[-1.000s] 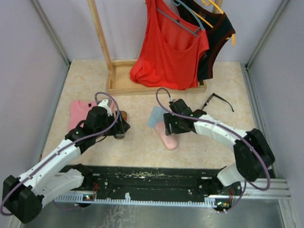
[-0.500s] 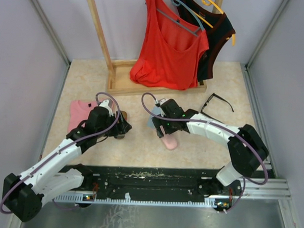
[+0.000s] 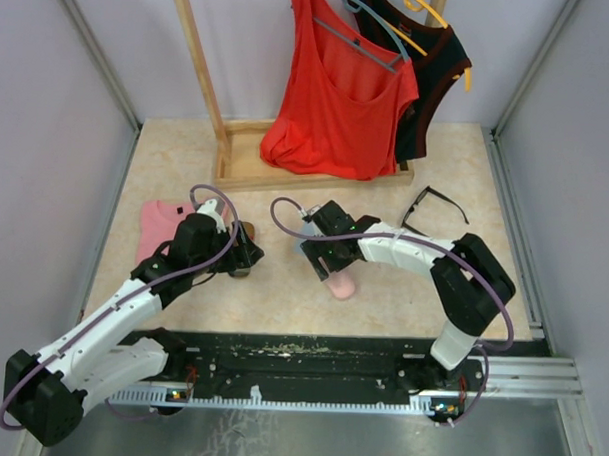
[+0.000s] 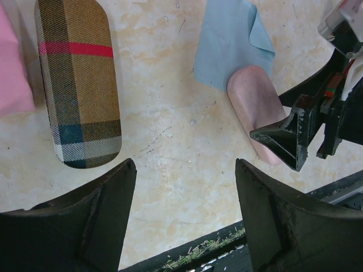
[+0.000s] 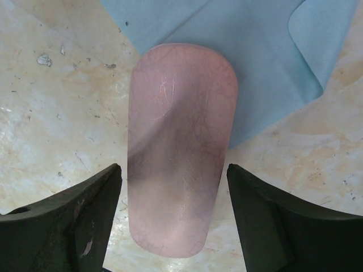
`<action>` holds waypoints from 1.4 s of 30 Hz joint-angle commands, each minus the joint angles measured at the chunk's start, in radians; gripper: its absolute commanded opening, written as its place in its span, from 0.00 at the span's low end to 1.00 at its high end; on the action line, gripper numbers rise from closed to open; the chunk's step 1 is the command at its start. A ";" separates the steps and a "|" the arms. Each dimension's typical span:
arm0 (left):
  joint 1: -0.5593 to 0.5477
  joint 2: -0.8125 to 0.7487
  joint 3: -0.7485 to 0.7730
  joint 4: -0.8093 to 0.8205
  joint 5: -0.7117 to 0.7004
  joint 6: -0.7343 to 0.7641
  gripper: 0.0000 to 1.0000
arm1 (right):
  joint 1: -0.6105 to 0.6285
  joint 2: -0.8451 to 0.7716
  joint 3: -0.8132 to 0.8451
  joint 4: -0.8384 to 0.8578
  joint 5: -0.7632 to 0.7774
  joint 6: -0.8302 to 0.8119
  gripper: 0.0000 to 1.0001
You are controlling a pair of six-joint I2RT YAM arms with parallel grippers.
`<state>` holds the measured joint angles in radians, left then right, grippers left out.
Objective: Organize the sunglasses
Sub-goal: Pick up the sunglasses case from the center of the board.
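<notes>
A pair of black-framed sunglasses (image 3: 435, 205) lies open on the table at the right, away from both arms. My right gripper (image 3: 327, 263) (image 5: 173, 170) hangs open over the oblong pink case (image 3: 340, 282) (image 5: 178, 153), one finger on each side of it with a gap at both. The case rests partly on a light blue cloth (image 5: 238, 51) (image 4: 229, 45). My left gripper (image 3: 245, 256) (image 4: 184, 167) is open over bare table, with nothing between its fingers. The brown plaid case (image 4: 79, 79) lies just to its left.
A folded pink garment (image 3: 162, 228) lies at the left beside the plaid case. A wooden rack base (image 3: 256, 171) stands at the back, with a red top (image 3: 339, 99) and a black top (image 3: 435, 72) hanging over it. A black rail (image 3: 300, 353) runs along the near edge.
My right gripper has turned and moved slightly left and down, coming over the pink case. The left arm has not moved.
</notes>
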<state>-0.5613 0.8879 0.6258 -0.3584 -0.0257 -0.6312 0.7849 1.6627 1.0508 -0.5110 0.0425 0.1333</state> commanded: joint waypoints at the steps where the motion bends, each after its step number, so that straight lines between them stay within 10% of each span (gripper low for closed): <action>1: -0.005 -0.013 0.003 0.028 -0.002 0.009 0.77 | 0.020 0.023 0.057 -0.001 0.028 -0.018 0.74; 15: -0.005 -0.018 0.001 0.036 0.000 0.017 0.77 | 0.027 0.032 0.077 -0.026 0.045 -0.015 0.55; 26: -0.005 -0.164 -0.019 0.095 0.052 0.054 0.79 | 0.027 -0.215 0.000 0.051 0.042 0.108 0.00; 42: -0.004 -0.275 -0.055 0.366 0.349 0.051 0.81 | 0.026 -0.603 -0.318 0.838 -0.350 0.427 0.00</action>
<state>-0.5613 0.6136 0.5690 -0.0986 0.2195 -0.5938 0.8032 1.0836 0.7242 0.0494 -0.2039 0.4728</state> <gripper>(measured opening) 0.809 0.615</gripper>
